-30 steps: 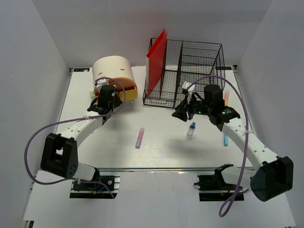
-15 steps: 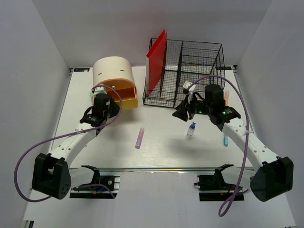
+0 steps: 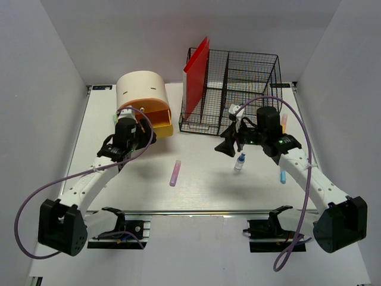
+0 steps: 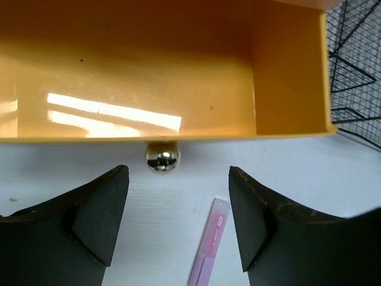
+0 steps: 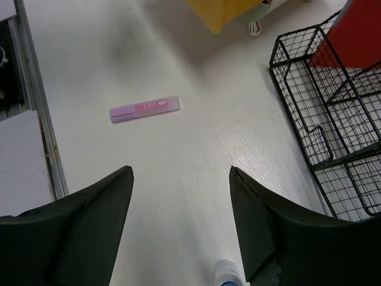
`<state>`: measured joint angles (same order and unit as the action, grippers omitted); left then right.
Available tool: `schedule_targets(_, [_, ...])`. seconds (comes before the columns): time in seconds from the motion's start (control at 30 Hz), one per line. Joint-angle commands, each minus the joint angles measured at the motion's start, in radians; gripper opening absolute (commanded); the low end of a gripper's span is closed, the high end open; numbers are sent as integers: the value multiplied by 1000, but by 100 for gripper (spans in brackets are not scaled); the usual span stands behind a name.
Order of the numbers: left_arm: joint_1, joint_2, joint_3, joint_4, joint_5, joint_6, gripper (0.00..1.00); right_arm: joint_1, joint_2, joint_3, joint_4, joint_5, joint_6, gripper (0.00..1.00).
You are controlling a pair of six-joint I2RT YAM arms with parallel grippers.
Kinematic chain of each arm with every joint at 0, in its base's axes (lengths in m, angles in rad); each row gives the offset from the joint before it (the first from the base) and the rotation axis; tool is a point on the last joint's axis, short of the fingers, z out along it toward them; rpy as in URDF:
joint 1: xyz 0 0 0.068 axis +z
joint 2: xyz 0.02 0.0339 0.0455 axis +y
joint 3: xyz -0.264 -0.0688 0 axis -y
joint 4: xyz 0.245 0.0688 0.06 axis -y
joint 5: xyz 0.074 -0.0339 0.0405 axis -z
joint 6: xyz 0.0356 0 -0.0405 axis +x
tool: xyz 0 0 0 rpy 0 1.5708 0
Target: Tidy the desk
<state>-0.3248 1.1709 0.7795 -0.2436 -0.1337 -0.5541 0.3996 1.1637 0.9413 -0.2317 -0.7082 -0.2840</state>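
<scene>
Top external: desk (image 3: 202, 190) lies flat under the basket (image 3: 238, 89); rail (image 3: 196, 212) runs left-right along the edge opposite the basket; long axis unclear.
Left wrist: left gripper (image 4: 177, 179) open; knob (image 4: 162, 159) just ahead, unseen from above.
Right wrist: right gripper (image 5: 180, 173) open, empty.

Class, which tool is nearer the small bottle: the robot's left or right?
Right. The right tool is right by the bottle, open; the left tool is far off, at the orange drawer.
</scene>
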Motion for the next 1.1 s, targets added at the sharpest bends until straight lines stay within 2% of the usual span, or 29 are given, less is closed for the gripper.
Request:
schedule_targets(0.0, [-5,-94,46,-55,40,46,78,-2,-21,2,-12,-56,-81,72])
schedule_targets(0.07, [-5,-164,38,-92,91,71,78,-4,-28,8,-41,-63,-109,72])
schedule_targets(0.2, [-5,-284,35,-169,230,126,71,1,-58,45,-129,-77,-272,71])
schedule_targets(0.23, [-5,-324,44,-187,262,140,64,1,-71,54,-196,-71,-394,70])
schedule_targets(0.3, [-5,-359,58,-256,344,175,50,-1,-90,68,-280,-74,-539,68])
schedule_targets(0.33, [-5,-376,64,-279,359,189,44,-2,-102,86,-376,-67,-664,68])
schedule_targets(0.37, [-5,-410,78,-317,379,213,34,-2,-104,103,-423,-51,-708,68])
schedule_targets(0.4, [-5,-424,79,-336,376,227,30,-4,-104,140,-455,-12,-724,67])
schedule_targets(0.43, [-14,-459,79,-361,367,235,31,-7,-92,157,-527,5,-741,64])
schedule_targets(0.47, [-14,-479,69,-359,370,235,35,-13,-87,175,-558,19,-741,60])
schedule_targets(0.53, [-14,-522,41,-330,381,233,54,-27,-87,198,-604,52,-724,50])
schedule_targets(0.57, [-14,-562,21,-323,379,233,70,-30,-94,197,-610,62,-706,50])
schedule_targets(0.63, [-14,-599,6,-301,370,237,79,-41,-146,166,-603,110,-684,55])
schedule_targets(0.67, [-14,-615,1,-299,361,240,84,-42,-168,150,-592,137,-673,65])
schedule_targets(0.8, [-14,-675,-23,-283,330,247,86,-64,-251,64,-587,277,-722,76])
schedule_targets(0.93, [-14,-717,-65,-240,348,243,86,-91,-245,33,-624,262,-761,78])
schedule_targets(1.07, [-14,-731,-66,-241,345,244,87,-114,-225,-21,-574,253,-785,79])
